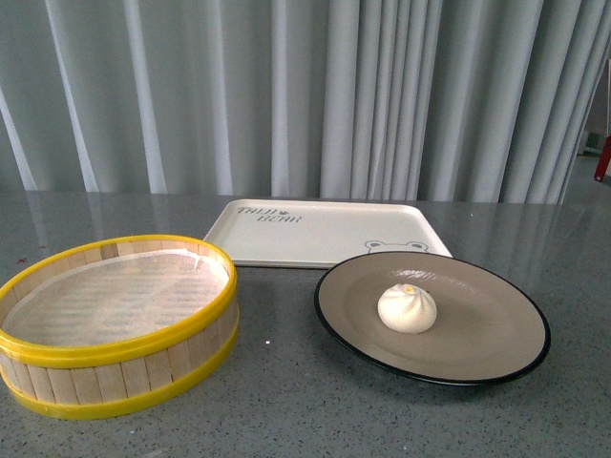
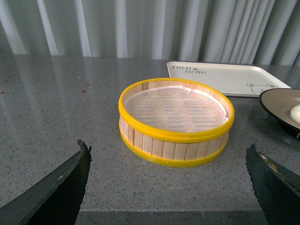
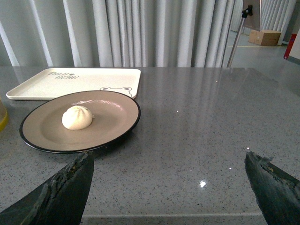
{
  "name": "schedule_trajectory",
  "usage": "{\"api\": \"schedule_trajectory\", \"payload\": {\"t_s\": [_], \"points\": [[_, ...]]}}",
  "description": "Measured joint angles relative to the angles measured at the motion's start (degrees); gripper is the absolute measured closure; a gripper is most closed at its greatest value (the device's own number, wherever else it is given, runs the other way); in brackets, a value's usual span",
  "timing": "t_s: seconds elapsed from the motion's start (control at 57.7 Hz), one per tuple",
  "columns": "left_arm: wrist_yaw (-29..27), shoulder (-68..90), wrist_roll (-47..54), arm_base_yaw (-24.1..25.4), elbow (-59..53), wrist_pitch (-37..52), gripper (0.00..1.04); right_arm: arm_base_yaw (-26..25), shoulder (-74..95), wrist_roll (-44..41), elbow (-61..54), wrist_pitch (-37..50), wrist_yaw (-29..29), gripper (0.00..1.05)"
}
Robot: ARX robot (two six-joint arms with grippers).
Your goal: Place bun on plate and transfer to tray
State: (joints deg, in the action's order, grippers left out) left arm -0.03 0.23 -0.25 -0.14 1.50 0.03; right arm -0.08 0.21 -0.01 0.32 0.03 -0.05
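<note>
Bun is sitting on the plate right by the tray, with left gripper and right gripper jaws both spread wide.

Left pincer, right pincer, dark grey wedge fingers, scuffed edges

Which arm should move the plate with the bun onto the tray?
Right: the right gripper is open directly before the plate; the left gripper faces the steamer basket instead.
</note>
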Motion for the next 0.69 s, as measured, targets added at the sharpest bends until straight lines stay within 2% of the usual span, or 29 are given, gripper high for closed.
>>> {"api": "schedule_trajectory", "payload": {"t_s": [0.087,0.139,0.225,0.243,0.277,0.364,0.468,0.555,0.693], "points": [[0.00,0.00,0.00,0.00,0.00,0.00,0.07,0.00,0.07,0.09,0.00,-0.07,0.00,0.08],[0.00,0.00,0.00,0.00,0.00,0.00,0.07,0.26,6.75,12.68,2.25,-1.97,1.07,0.08],[0.00,-0.02,0.00,0.00,0.00,0.00,0.07,0.35,24.81,37.94,4.13,12.61,1.44,0.08],[0.00,-0.02,0.00,0.00,0.00,0.00,0.07,0.39,26.58,38.93,4.35,14.16,1.36,0.08],[0.00,-0.02,0.00,0.00,0.00,0.00,0.07,0.92,35.45,49.96,5.64,21.49,1.31,0.08],[0.00,-0.02,0.00,0.00,0.00,0.00,0.07,2.97,50.23,66.18,7.85,32.81,1.14,0.08],[0.00,-0.02,0.00,0.00,0.00,0.00,0.07,6.01,63.08,77.31,10.27,41.16,0.28,0.08],[0.00,-0.02,0.00,0.00,0.00,0.00,0.07,8.72,72.02,83.06,13.09,45.72,-1.07,0.08],[0.00,-0.02,0.00,0.00,0.00,0.00,0.07,12.28,79.21,87.06,17.00,47.28,-1.77,0.08]]}}
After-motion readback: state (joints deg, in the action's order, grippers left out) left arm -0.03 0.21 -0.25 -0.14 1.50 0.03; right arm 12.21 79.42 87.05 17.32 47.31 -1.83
